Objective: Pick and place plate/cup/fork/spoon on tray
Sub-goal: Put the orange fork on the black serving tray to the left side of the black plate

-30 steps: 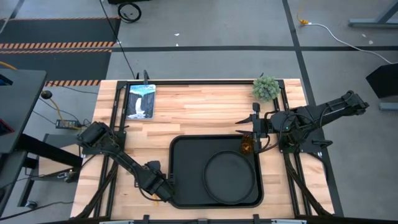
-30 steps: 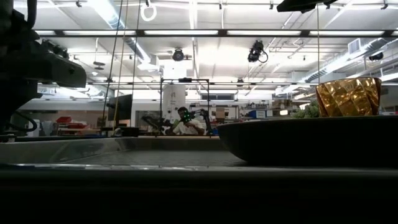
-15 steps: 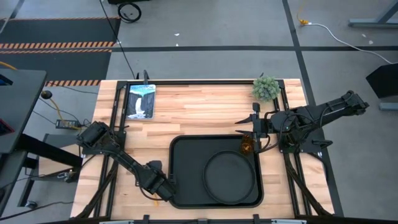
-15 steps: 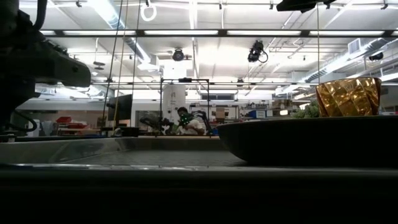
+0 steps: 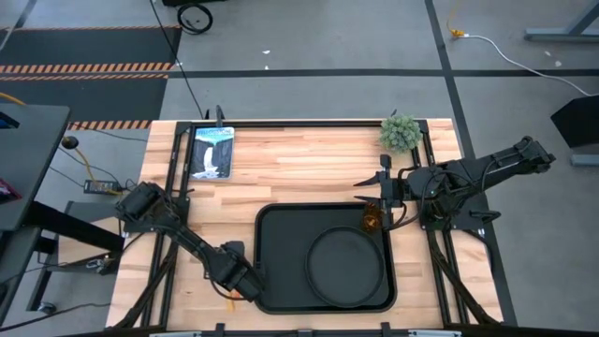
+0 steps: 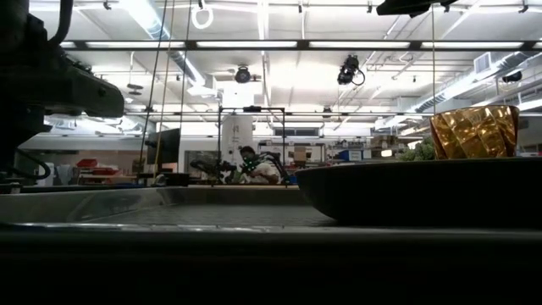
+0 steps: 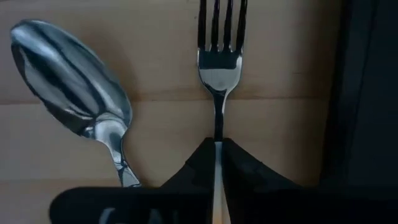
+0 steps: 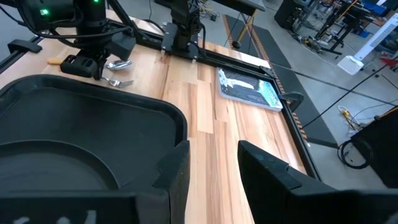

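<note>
On the wooden table, just left of the black tray (image 5: 264, 225), the fork (image 7: 219, 62) and the spoon (image 7: 74, 81) lie side by side, heads the same way. My left gripper (image 7: 217, 144) is above them, shut on the fork; both handles are partly hidden under it. The round black plate (image 5: 344, 265) lies on the tray, and the amber cup (image 5: 372, 218) stands at the tray's far right corner. My right gripper (image 8: 211, 165) hangs open just beyond the cup, holding nothing. My left gripper pinches the fork's thin neck (image 7: 218, 127), just below the tined head, between its two fingertips. The fingers come from above, pointing down, one on each side of the neck. The fork lies flat, its tines on the wood.
A framed picture (image 5: 211, 152) lies at the table's far left and a small green plant (image 5: 401, 132) stands at the far right. The tray's raised left rim (image 7: 367, 93) runs close beside the fork. Bare wood lies between the tray and the far edge.
My left gripper has closed beside the tray's near left corner. Plate, cup and right arm have kept still.
</note>
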Controlling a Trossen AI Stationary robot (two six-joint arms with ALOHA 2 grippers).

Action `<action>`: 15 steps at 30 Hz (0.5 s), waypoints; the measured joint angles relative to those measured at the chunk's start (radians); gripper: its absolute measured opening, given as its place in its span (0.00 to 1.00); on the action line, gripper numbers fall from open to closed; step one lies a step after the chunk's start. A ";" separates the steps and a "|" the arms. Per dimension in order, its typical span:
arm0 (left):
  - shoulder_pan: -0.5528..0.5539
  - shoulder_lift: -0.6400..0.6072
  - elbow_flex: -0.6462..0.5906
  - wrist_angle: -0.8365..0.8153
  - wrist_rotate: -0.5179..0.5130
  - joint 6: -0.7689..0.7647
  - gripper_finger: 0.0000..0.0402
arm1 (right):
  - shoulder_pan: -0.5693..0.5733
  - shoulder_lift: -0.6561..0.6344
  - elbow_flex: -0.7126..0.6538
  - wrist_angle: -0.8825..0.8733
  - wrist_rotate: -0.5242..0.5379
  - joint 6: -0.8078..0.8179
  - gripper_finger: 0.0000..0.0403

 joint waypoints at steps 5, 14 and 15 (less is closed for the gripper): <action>-0.001 -0.047 -0.004 -0.073 -0.014 -0.007 0.05 | 0.000 0.000 0.000 0.007 -0.001 0.000 0.35; 0.020 -0.141 -0.002 -0.099 -0.076 -0.008 0.05 | 0.000 0.000 0.000 0.010 -0.002 0.000 0.35; 0.024 -0.149 -0.002 -0.095 -0.090 -0.007 0.05 | 0.000 0.000 0.000 0.010 -0.002 0.000 0.35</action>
